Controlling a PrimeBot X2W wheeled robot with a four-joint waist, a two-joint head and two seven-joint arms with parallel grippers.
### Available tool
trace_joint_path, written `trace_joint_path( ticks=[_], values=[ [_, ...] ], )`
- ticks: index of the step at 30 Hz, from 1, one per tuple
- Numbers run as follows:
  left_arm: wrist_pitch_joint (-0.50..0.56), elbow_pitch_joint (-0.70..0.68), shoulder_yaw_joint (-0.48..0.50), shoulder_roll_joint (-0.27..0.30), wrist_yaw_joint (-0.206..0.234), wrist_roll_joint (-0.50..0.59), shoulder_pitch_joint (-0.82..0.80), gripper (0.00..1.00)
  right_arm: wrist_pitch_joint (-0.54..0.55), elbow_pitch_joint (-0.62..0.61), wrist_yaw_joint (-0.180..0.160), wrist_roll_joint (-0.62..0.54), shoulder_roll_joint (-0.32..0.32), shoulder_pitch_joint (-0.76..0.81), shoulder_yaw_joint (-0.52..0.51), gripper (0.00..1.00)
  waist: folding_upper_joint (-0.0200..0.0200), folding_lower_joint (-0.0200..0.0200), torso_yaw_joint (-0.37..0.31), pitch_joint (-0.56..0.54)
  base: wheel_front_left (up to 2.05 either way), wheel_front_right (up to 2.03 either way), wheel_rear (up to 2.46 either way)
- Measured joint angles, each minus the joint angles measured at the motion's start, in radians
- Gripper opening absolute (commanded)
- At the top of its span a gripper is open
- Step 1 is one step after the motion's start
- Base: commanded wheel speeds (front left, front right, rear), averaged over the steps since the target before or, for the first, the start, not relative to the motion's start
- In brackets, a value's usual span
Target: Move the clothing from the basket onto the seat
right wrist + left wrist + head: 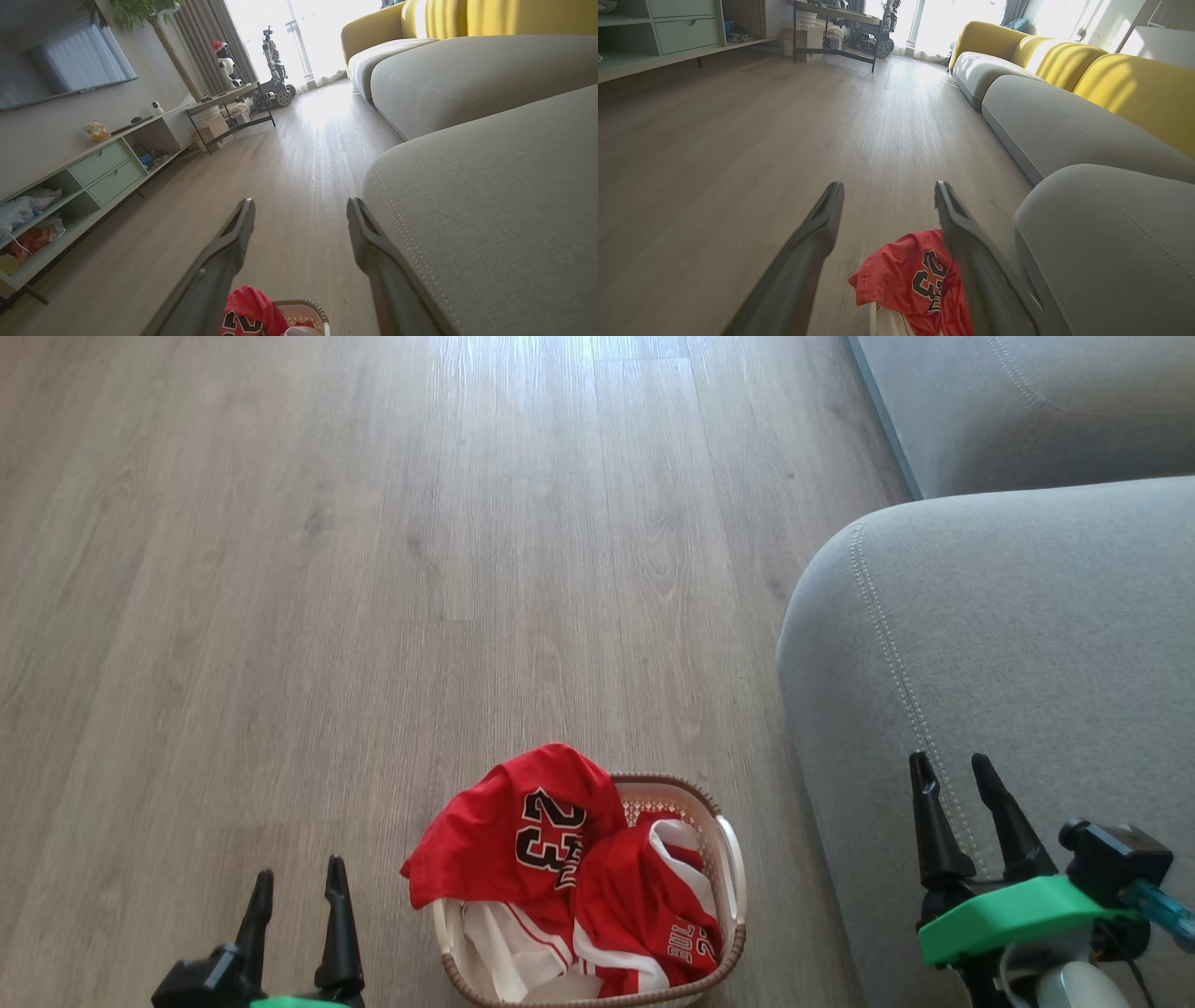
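Lying heaped in the basket (734, 859) on the floor (373, 569), just beside the rounded end of the seat (1008, 635): clothing (597, 887), red with white trim, with the jersey (509, 821) draped up and over the far left rim and the shorts (653, 910) bunched at the right inside. Judge as light, limp and somewhat slick, in the way of thin sports fabric; no stiffness to lean on, no fragility to guard against. Expect sagging, trailing and unfolding on lifting, and possible dragging of the light basket through snagging on the perforated wall or a handle. Take hold at a raised fold, not at a flat panel: best candidate, the humped crest of the jersey near the black number, standing highest and clear of the rim. Pinch deep enough to gather several layers; avoid a bare hem, likely to slip out. Lift well above the rim before swinging toward the seat. Note the left tool (299, 870) fully released, fingers spread, gripping nothing, touching nothing, hovering over the floor near the left side of the basket, with the jersey framed between the fingers in the left wrist view. Note the right tool (950, 761) likewise spread wide and empty, poised over the stitched padded edge of the seat, well apart from the clothing; contact with the seat fabric not determinable.
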Motion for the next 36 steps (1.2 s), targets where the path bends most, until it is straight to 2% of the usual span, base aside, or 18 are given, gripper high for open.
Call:
trace_joint_path(
  ticks=[18,36],
  values=[
    [-0.057,0.018,-0.001,0.003,0.016,0.205,0.0,1.0,-0.001,0.011,0.0,-0.272,0.041,0.019,-0.06,1.0,0.0,0.0,0.002,-0.004,0.0,0.0,0.0],
    [-0.057,0.046,0.0,0.003,0.016,0.207,0.0,1.0,-0.001,0.011,0.0,-0.279,0.047,0.019,-0.063,1.0,0.0,0.0,0.002,-0.004,0.0,0.0,0.0]
  ],
)
